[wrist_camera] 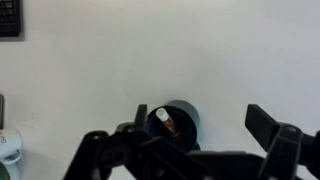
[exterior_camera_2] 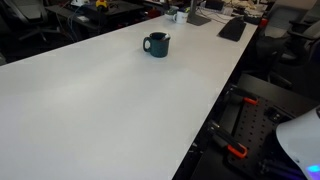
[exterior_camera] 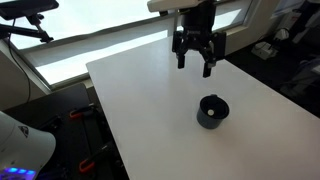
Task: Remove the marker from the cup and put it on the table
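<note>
The dark cup (exterior_camera: 212,111) stands on the white table (exterior_camera: 150,90); it also shows in the other exterior view (exterior_camera_2: 156,44), with a handle. In the wrist view the cup (wrist_camera: 185,112) holds a marker (wrist_camera: 166,122) with a white cap end and a reddish body, leaning inside. My gripper (exterior_camera: 196,62) hangs open and empty above the table, behind the cup and well apart from it. In the wrist view its fingers (wrist_camera: 200,135) spread wide on either side of the cup. The gripper is out of view in the exterior view that shows the cup's handle.
A dark keyboard (wrist_camera: 9,18) lies at the wrist view's top left. A keyboard (exterior_camera_2: 232,28) and clutter sit at the table's far end. The table edge (exterior_camera_2: 215,110) drops off toward floor equipment. A window (exterior_camera: 90,35) runs behind the table.
</note>
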Tool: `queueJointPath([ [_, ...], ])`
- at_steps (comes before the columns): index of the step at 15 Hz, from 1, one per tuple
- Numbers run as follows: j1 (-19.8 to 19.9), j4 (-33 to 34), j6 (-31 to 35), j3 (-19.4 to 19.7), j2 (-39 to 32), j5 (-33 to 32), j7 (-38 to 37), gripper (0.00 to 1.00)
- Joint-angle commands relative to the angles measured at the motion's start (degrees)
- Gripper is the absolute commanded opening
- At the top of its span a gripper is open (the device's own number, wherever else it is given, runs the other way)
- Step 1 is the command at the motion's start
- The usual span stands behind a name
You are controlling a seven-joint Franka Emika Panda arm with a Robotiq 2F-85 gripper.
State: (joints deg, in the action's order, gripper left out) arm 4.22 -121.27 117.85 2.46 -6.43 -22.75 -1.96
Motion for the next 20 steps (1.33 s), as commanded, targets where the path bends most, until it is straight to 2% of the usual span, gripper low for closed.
queueJointPath([
  [1,-0.8,2.8,3.0,0.3,-3.5,1.2,0.1,1.00],
  [11,-0.2,12.3,3.5,3.3,-14.6,0.8,-0.4,0.99],
  [20,0.2,17.3,3.6,5.3,-21.8,0.6,0.9,1.00],
])
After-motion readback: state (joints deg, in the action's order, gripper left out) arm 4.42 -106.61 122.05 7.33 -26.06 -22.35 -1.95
